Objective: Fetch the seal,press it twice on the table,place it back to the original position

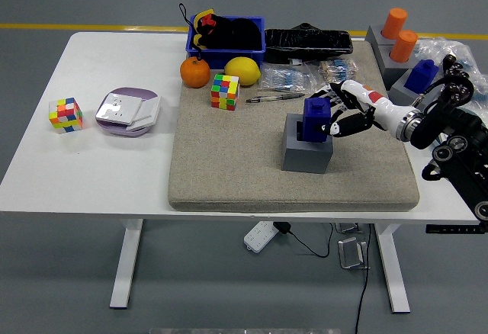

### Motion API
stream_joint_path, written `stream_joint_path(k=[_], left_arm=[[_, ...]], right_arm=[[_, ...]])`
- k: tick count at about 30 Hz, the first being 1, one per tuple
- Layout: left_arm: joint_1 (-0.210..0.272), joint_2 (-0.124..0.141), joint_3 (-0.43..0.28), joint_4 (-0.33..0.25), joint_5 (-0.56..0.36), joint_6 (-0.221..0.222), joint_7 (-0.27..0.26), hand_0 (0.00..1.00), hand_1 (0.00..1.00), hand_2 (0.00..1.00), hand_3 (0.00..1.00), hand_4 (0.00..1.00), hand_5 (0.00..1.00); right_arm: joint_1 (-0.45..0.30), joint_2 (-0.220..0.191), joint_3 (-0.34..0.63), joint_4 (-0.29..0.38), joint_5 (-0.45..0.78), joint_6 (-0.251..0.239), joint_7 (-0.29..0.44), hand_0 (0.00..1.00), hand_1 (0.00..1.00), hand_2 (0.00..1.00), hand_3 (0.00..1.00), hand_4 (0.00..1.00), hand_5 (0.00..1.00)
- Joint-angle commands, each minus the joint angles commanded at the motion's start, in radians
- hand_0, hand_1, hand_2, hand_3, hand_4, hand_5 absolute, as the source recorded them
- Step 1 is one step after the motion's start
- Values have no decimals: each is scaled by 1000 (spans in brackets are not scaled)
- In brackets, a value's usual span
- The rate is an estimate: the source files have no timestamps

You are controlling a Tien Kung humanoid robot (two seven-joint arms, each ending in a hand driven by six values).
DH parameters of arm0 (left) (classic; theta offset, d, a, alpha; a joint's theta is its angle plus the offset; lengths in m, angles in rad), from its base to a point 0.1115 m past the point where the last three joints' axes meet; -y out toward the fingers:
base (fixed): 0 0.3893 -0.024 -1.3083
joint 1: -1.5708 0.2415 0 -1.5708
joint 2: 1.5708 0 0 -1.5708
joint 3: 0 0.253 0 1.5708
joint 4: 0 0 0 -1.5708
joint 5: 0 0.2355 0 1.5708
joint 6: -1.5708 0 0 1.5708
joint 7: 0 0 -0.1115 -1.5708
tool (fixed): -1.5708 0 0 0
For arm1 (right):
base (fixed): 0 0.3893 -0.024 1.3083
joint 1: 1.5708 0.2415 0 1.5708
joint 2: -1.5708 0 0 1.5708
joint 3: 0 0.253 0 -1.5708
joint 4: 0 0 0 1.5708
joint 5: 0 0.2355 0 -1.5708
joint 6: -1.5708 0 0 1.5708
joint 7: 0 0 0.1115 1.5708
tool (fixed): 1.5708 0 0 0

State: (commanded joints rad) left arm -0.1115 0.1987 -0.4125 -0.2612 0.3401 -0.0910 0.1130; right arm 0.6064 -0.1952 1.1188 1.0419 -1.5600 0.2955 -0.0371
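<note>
The right hand (345, 113) has its fingers closed around a blue seal (316, 118) seated in a grey holder (306, 151) on a beige mat (252, 174) covering the surface, where a skewed pull could tip the holder.

Bright, even overhead light is filling the frame; white table (46, 158) w/o glare. Soft short shadows are sitting under objs, e.g. grey block (306, 153) at center. Focus sharp, edges barely distorting.
</note>
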Motion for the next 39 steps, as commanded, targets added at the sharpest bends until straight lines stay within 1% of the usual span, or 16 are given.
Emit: stream_joint_path(k=[5,18,39], left_arm=[[0,0,-1,1,-1,0,0,816,816,788,839,796,394],[1,-1,-4,1,-1,0,1,816,817,788,838,796,394],[0,-3,-7,1,-1,0,1,816,816,788,838,797,394]], right_arm=[[1,9,6,-1,-3,-7,1,466,361,348,436,744,2],[1,20,2,24,16,-12,-12,462,355,344,434,755,2],[-3,30,9,-1,10,-18,7,459,352,342,433,758,2]])
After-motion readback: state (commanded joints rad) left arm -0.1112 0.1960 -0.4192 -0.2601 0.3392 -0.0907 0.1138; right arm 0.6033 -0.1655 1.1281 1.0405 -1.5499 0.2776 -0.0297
